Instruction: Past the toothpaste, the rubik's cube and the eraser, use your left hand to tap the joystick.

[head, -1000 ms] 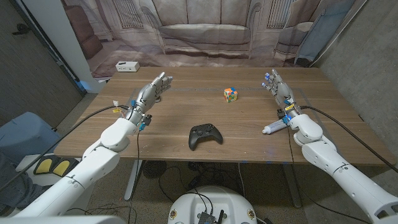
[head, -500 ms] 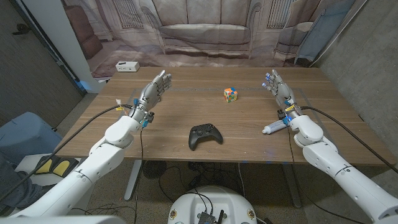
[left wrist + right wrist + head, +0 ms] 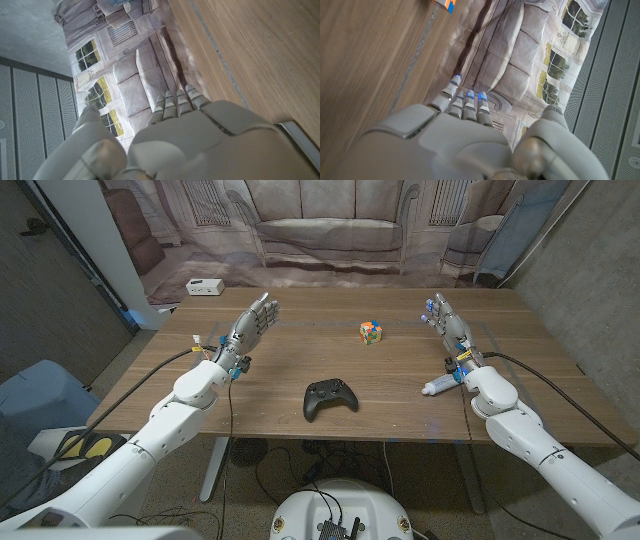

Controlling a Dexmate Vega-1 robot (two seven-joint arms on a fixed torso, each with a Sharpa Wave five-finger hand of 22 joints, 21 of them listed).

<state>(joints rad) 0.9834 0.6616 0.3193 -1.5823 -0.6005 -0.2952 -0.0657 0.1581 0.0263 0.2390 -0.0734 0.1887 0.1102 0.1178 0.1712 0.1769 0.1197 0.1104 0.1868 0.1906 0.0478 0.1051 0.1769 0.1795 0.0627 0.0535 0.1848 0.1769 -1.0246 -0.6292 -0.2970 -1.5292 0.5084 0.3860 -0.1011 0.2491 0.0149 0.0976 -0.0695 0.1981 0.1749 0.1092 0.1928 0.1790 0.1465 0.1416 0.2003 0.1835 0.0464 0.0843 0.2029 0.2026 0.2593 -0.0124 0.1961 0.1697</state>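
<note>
The joystick (image 3: 330, 396), a black game controller, lies near the table's front edge at the middle. My left hand (image 3: 251, 324) hovers left of it and farther back, fingers straight and apart, holding nothing; its back fills much of the left wrist view (image 3: 175, 142). A Rubik's cube (image 3: 371, 332) stands past the joystick, and a corner of the cube (image 3: 443, 4) shows in the right wrist view. The toothpaste (image 3: 439, 385) lies at the right, partly hidden by my right wrist. My right hand (image 3: 447, 323) is held open and empty on the right side, its back also seen close up (image 3: 455, 140).
A small white block (image 3: 204, 287) sits at the table's (image 3: 300, 350) far left corner. A printed sofa backdrop hangs behind the table. A blue chair stands at the left of the table.
My left arm has shifted slightly forward and inward, carrying the open hand a little farther over the table. The right arm and the objects have stayed put.
</note>
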